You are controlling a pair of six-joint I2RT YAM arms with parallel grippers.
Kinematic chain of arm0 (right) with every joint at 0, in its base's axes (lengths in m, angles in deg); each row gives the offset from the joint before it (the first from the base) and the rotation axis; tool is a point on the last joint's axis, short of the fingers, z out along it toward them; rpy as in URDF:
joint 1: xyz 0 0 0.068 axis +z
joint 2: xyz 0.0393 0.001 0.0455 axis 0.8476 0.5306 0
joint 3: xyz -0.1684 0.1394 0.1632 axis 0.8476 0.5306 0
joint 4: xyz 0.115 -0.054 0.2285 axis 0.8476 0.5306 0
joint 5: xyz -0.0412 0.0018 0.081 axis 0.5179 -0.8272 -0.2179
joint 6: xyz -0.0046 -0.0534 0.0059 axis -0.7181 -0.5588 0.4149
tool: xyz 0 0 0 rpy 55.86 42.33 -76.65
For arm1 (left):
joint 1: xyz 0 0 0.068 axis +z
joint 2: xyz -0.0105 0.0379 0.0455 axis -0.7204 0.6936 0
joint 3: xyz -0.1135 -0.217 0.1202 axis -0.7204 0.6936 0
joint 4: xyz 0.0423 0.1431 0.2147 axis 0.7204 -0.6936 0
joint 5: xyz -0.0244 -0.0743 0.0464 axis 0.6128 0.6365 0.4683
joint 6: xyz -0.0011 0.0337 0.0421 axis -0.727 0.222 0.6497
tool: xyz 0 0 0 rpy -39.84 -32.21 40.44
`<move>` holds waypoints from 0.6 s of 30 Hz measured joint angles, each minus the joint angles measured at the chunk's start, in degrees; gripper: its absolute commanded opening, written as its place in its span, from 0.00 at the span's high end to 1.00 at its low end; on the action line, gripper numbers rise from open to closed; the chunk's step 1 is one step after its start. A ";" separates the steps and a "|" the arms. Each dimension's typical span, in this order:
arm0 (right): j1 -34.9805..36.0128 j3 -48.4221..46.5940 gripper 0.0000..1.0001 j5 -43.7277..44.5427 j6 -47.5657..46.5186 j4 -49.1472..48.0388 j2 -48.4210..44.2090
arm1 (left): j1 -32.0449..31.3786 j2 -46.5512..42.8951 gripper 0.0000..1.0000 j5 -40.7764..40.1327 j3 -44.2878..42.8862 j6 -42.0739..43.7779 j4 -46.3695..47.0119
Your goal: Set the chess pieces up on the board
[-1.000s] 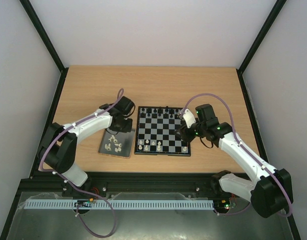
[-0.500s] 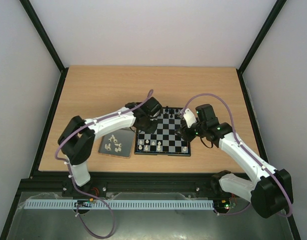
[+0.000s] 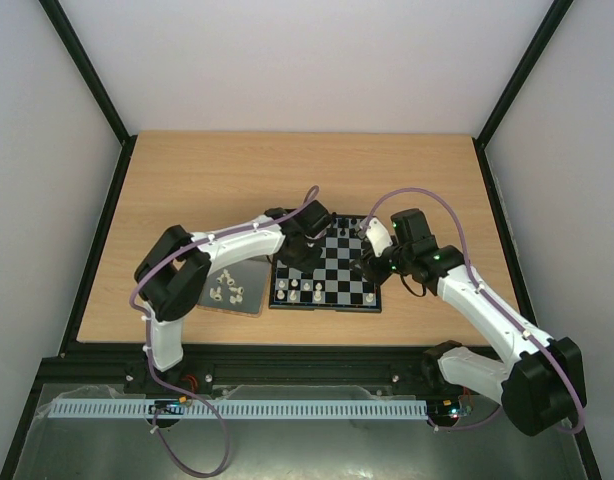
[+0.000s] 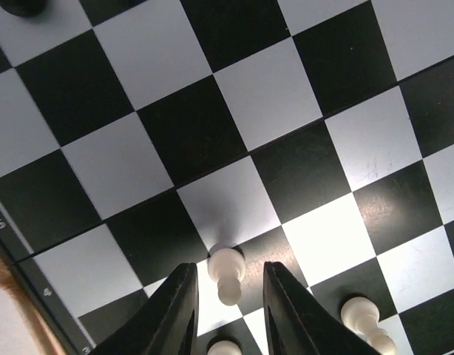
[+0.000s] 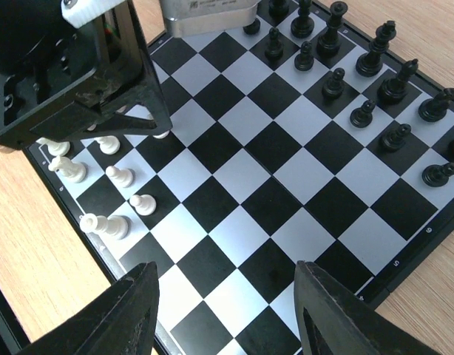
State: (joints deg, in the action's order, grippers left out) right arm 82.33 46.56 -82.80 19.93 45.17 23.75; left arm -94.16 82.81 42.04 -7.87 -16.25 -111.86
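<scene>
Left hand (image 4: 228,281) narrow, straddling pawn (image 4: 228,272), no contact; right hand (image 5: 227,270) wide, empty, at board's (image 3: 324,306) 3 o'clock. Pawn's light, slick, tippy; I'd pinch the neck.

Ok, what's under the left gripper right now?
A white pawn on the board, between the left gripper's open fingers, neither touching it. Another white pawn stands nearby. The fingers cover the squares either side.
</scene>
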 measured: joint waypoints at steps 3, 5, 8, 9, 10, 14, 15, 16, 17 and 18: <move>0.00 -0.17 0.48 -0.90 -1.01 0.28 1.01 | 0.76 -1.51 0.69 -0.83 0.24 0.39 -0.24; 0.09 -1.36 0.48 -1.44 -1.55 0.79 3.15 | 1.51 -4.72 0.67 -1.42 1.62 0.68 -0.13; 1.20 -4.87 0.48 -1.07 -2.51 2.19 7.80 | 4.04 -11.50 0.66 -2.62 5.35 0.94 0.50; 2.05 -6.27 0.48 -0.79 -2.84 2.38 9.49 | 5.35 -14.45 0.65 -3.02 7.34 1.03 1.07; 3.06 -7.58 0.47 -0.26 -3.21 2.67 11.08 | 6.56 -16.96 0.63 -3.41 9.07 1.11 1.46; 8.24 -12.66 0.46 2.56 -4.61 3.69 17.46 | 12.07 -27.63 0.58 -4.17 17.77 1.18 3.96; 9.33 -13.86 0.46 3.06 -4.94 3.96 19.17 | 13.49 -30.16 0.57 -4.22 20.26 1.16 4.96; 10.45 -15.30 0.46 3.48 -5.25 4.35 21.14 | 14.47 -32.11 0.56 -4.22 22.16 1.18 5.55; 11.43 -16.90 0.46 3.78 -5.46 4.72 23.37 | 15.32 -34.03 0.55 -4.15 24.15 1.27 6.32; 12.33 -18.40 0.47 4.11 -5.64 5.20 25.44 | 16.31 -36.22 0.55 -4.00 26.67 1.31 7.69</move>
State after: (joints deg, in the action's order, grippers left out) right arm 94.66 28.15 -78.69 14.29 50.38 49.19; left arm -77.85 46.60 38.04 18.79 -14.94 -104.17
